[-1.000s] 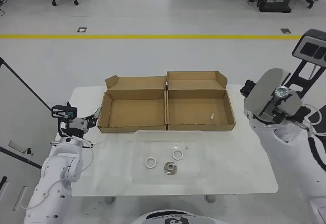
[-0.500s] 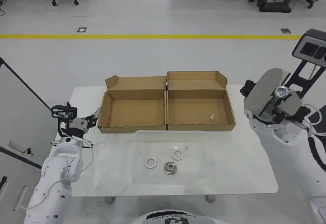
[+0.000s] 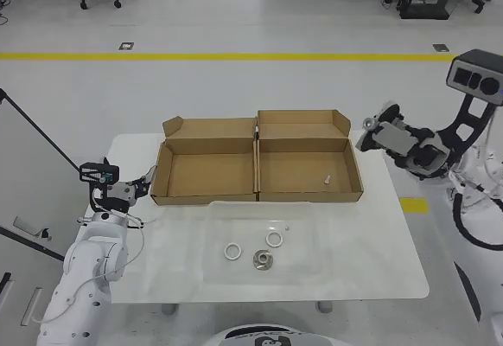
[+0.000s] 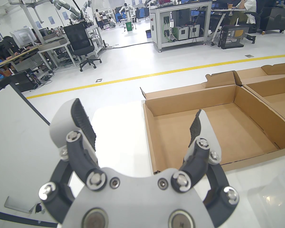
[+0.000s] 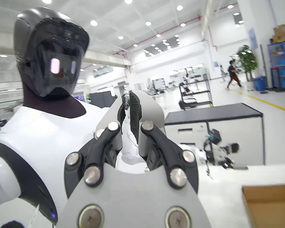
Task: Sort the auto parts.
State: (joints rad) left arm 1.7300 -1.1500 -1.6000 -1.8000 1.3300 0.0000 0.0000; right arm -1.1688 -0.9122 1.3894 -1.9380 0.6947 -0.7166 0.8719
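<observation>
Workshop floor (image 3: 234,86), white table (image 3: 381,251). Two open cardboard boxes (image 3: 208,173) sit side by side, probably one per part type. A clear tray (image 3: 308,259) corrals unsorted rings (image 3: 232,252). My left gripper (image 4: 142,124) is spread beside the boxes. My right gripper (image 5: 129,106) pinches a small threaded part (image 5: 125,98) near the right box.

The top view looked steeply down from above the arms, taking in the whole worktop (image 3: 381,259) and the floor beyond. The left wrist view sat close behind its fingers (image 4: 82,122) at the worktop's left end, facing over the left box (image 4: 228,129). The right wrist view, close behind its fingers (image 5: 135,110), faced back and upward, catching one box corner (image 5: 268,202). All three shared the cardboard.
</observation>
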